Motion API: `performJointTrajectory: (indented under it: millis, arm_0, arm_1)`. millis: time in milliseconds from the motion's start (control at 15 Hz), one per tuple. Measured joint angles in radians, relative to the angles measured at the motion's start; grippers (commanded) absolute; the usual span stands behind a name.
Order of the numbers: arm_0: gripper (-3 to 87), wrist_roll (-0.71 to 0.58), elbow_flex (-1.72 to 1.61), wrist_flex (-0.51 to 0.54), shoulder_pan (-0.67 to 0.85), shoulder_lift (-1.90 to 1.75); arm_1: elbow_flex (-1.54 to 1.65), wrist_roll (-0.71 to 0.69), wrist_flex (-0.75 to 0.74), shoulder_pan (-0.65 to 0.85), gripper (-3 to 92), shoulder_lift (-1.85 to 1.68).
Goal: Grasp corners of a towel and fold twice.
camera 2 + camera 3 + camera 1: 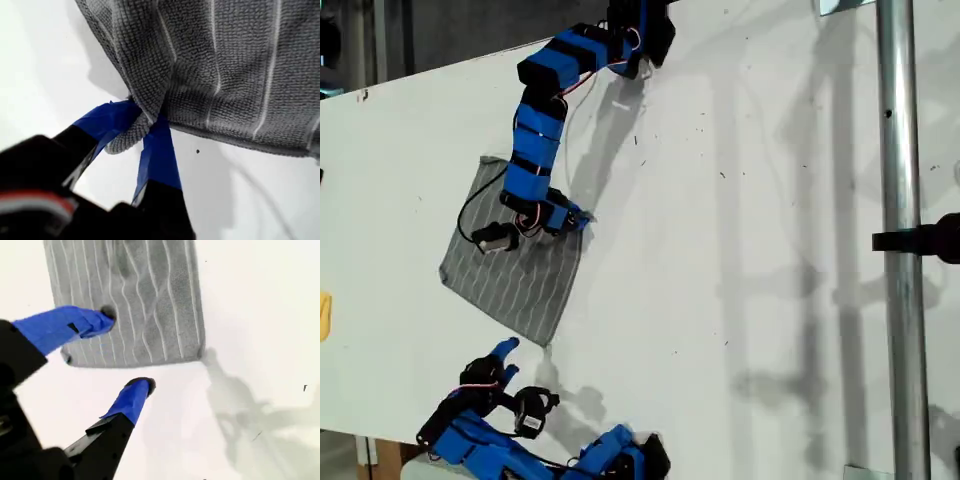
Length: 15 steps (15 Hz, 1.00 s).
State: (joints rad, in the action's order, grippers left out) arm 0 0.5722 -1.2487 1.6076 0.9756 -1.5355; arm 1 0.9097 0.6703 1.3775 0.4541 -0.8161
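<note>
The grey striped towel (pixel 520 275) lies flat on the white table (pixel 740 250) toward the exterior view's left. My first gripper (pixel 576 217) reaches down from the far edge and is shut on the towel's corner (pixel 131 136) nearest the table's middle; that corner bunches between the blue-taped fingers (pixel 159 150). My second gripper (pixel 506 362) hangs open at the near edge, just short of the towel's near corner (pixel 543 342). In the second wrist view the towel (pixel 145 295) fills the far part, with one fingertip (pixel 102 317) over its edge and the other (pixel 141 386) over bare table.
A vertical metal pole (pixel 898 230) with a black clamp (pixel 932 238) stands at the exterior view's right. A yellow object (pixel 324 315) shows at that view's left edge. The first arm's blue links (pixel 538 130) cross over the towel's far side.
</note>
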Motion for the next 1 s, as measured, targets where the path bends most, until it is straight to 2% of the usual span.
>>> performJointTrajectory:
  millis: [133, 333, 733, 1000]
  arm_0:
    - [41.1, -0.067, 0.038, -0.020, -0.021, 0.072]
    - [40.3, -0.121, 0.121, -0.014, -0.020, 0.219]
    - [39.4, -0.087, 0.172, -0.091, 0.008, 0.503]
    - [32.2, -0.048, 0.244, -0.123, 0.051, 0.672]
  arm_1:
    - [0.000, 0.000, 0.000, -0.005, -0.3, -0.002]
    - [0.002, 0.000, 0.000, -0.011, -0.3, -0.008]
    - [0.031, 0.021, -0.014, -0.031, -0.3, -0.029]
    - [0.063, 0.029, -0.017, -0.037, -0.3, -0.049]
